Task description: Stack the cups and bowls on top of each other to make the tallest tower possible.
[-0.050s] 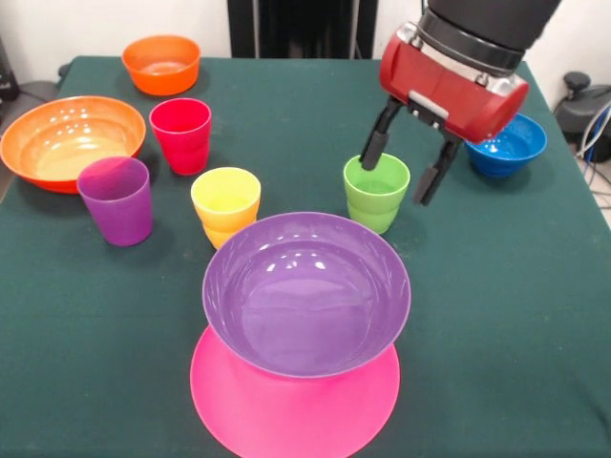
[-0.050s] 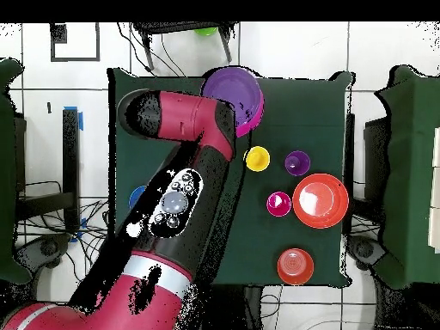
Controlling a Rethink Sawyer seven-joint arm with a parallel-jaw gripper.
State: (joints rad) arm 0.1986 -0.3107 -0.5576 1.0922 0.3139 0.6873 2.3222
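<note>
While scanning the front view from nine o'clock across to three: large orange bowl (image 1: pixel 72 141) at the nine o'clock edge of the green tabletop (image 1: pixel 496 315), small orange bowl (image 1: pixel 161 63) up at eleven, purple cup (image 1: pixel 115 198) and red cup (image 1: pixel 180 135) just inside those, yellow cup (image 1: pixel 225 205) near centre. Below centre, at six o'clock, purple bowl (image 1: pixel 305 292) sitting upright on the upturned pink bowl (image 1: pixel 294 403), so far only two pieces of tower. Right of centre, light green cup (image 1: pixel 376 192) standing upright on the tabletop, with the pincer (image 1: pixel 404 170) spread wide at its rim, one finger appearing at the cup's far left edge, the other just off its right side, gripping nothing. Small blue bowl (image 1: pixel 506 145) at two to three o'clock, partly behind the red wrist. Judged by look: glossy thin plastic, light, stiff, slippery on the smooth upper band; better purchase likely across the rim or on the ribbed lower half, squeezed gently to avoid popping the cup out. Hard to tell whether the left finger touches the rim or hangs above it. From overhead, green cup and most of the blue bowl lost beneath the arm; no medium green bowl found in either view.
</note>
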